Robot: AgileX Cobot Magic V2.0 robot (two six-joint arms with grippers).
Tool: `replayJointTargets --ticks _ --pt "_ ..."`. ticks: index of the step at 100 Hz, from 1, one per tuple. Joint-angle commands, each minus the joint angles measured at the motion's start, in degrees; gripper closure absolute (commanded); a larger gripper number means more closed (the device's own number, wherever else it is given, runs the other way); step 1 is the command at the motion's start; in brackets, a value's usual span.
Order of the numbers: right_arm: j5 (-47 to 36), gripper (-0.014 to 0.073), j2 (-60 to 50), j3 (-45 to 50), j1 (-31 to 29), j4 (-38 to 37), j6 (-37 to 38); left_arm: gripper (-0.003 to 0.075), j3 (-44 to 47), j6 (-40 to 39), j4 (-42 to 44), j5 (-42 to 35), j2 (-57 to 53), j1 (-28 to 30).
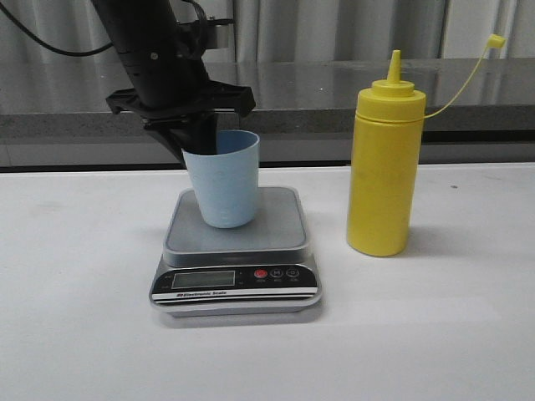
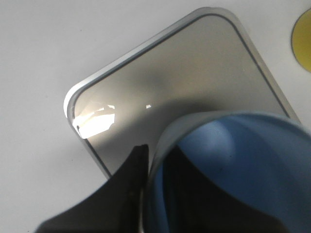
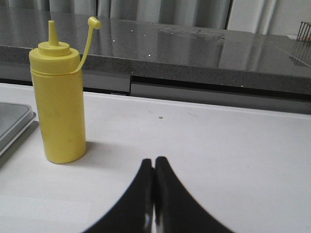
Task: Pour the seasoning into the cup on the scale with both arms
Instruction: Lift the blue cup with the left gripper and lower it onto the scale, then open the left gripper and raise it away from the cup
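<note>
The pale blue cup point(image 1: 224, 188) is over the scale's grey platform point(image 1: 280, 224), its base at the platform's surface and leaning slightly. My left gripper point(image 1: 197, 149) is shut on the cup's rim from behind. In the left wrist view one finger point(image 2: 131, 170) is outside the cup point(image 2: 243, 160) wall and the other is inside, with the scale point(image 2: 184, 73) below. The yellow seasoning point(image 1: 384, 171) stands upright to the right of the scale, its cap point(image 1: 496, 39) hanging off the tether. My right gripper point(image 3: 154, 162) is shut and empty, well above the table, with the seasoning point(image 3: 58, 111) apart from it.
The scale's black front panel point(image 1: 234, 280) with display and red button faces the table's front edge. A dark grey counter ledge point(image 1: 334, 92) runs along the back of the white table point(image 1: 451, 334). A wire basket point(image 3: 304, 31) sits far off on the counter.
</note>
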Motion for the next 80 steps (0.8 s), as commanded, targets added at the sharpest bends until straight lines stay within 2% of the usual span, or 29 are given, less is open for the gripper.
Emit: replayJointTargets --ticks 1,13,21,55,80 --pt "-4.3 0.0661 -1.0 -1.3 -0.3 -0.6 -0.2 0.0501 -1.8 0.0 -1.2 -0.7 -2.7 -0.5" --pt "-4.3 0.0661 -1.0 -1.3 -0.3 -0.6 -0.2 0.0263 -3.3 0.0 -2.2 0.1 -2.7 -0.5" --pt "-4.3 0.0661 -1.0 -1.3 -0.3 -0.6 -0.2 0.0186 -4.8 -0.4 -2.6 1.8 -2.7 -0.5" --pt "-4.3 0.0661 -1.0 -1.3 -0.3 -0.6 -0.2 0.0185 -7.5 -0.4 -2.7 4.1 -5.8 0.4" --pt "-4.3 0.0661 -1.0 -1.3 -0.3 -0.6 -0.2 0.0185 -7.3 -0.3 -2.9 2.9 -11.4 4.3"
